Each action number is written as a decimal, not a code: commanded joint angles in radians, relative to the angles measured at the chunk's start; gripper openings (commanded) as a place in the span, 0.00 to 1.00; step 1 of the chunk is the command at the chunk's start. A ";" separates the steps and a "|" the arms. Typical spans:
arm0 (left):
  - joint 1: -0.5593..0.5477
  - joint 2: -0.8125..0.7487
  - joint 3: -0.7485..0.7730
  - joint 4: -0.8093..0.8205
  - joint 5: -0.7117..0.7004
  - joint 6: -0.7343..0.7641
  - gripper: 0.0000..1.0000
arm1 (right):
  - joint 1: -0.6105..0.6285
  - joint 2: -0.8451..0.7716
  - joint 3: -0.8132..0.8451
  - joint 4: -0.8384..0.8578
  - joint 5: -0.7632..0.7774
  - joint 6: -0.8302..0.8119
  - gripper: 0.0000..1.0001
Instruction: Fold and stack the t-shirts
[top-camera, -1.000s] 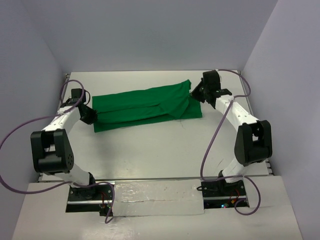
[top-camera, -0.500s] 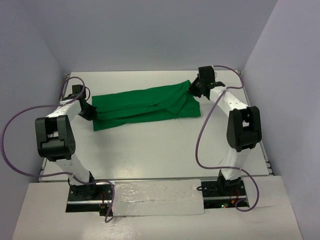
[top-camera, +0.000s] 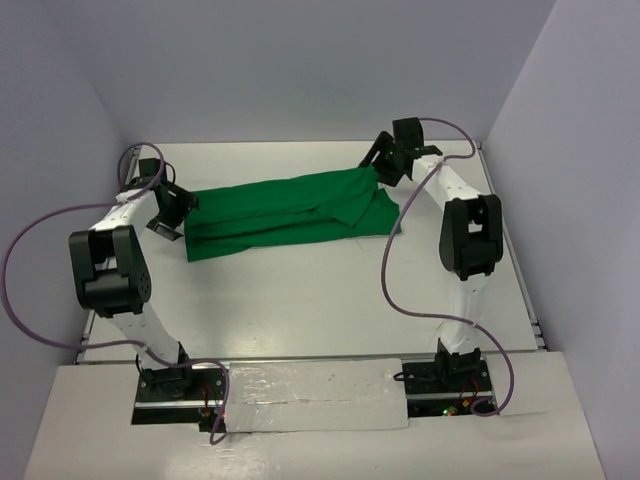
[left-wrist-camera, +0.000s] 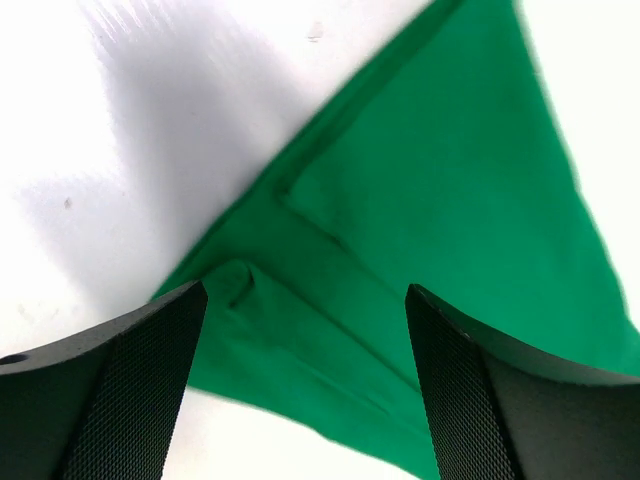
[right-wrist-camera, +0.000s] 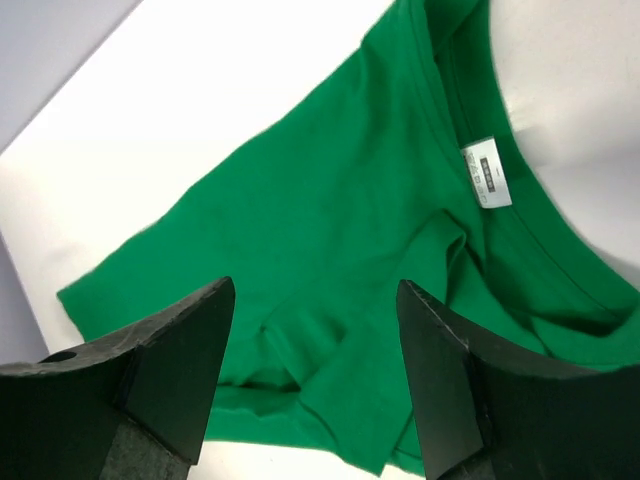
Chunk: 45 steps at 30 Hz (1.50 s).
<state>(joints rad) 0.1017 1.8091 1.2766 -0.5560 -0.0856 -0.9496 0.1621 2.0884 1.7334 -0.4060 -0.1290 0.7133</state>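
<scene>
Right now the t-shirt (top-camera: 290, 215) lies flat on the far half of the white bench (top-camera: 300, 300), folded lengthwise into a long, narrow band running L to R. The R end sits a bit farther back than the L. It's bright green, matte knit cloth with soft creases. The layered edges show as straight ridges along the band.

Left fingers (left-wrist-camera: 120, 390) are spread wide with nothing between them. They're black w/ a fine mesh-like grip texture, just above the shirt's L end. Below them a stitched hem runs diagonally, and one small corner bunches into a rounded lump near the bare bench.

Right fingers (right-wrist-camera: 170, 370) are also wide apart and empty. These are smooth, dark and wedge-shaped, over the shirt's R end by the collar. The curved neckline rib shows there, along w/ a small white rectangular neck label (right-wrist-camera: 486, 172). Its print is too small to read. The cloth under this pair looks looser, w/ a few deeper puckers, and possibly a sleeve is folded in. Purple cables (top-camera: 30, 260) loop off both arms.
</scene>
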 joint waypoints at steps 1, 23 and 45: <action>0.003 -0.190 -0.023 0.018 -0.008 0.015 0.89 | -0.015 -0.174 -0.116 0.019 -0.015 -0.038 0.73; -0.092 -0.488 -0.353 0.131 0.047 0.143 0.88 | 0.050 -0.115 -0.378 0.196 -0.175 0.044 0.70; -0.092 -0.458 -0.329 0.114 0.027 0.144 0.87 | 0.052 -0.034 -0.293 0.197 -0.173 0.064 0.13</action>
<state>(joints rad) 0.0143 1.3521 0.9203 -0.4595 -0.0498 -0.8242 0.2109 2.0370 1.3921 -0.2298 -0.3002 0.7712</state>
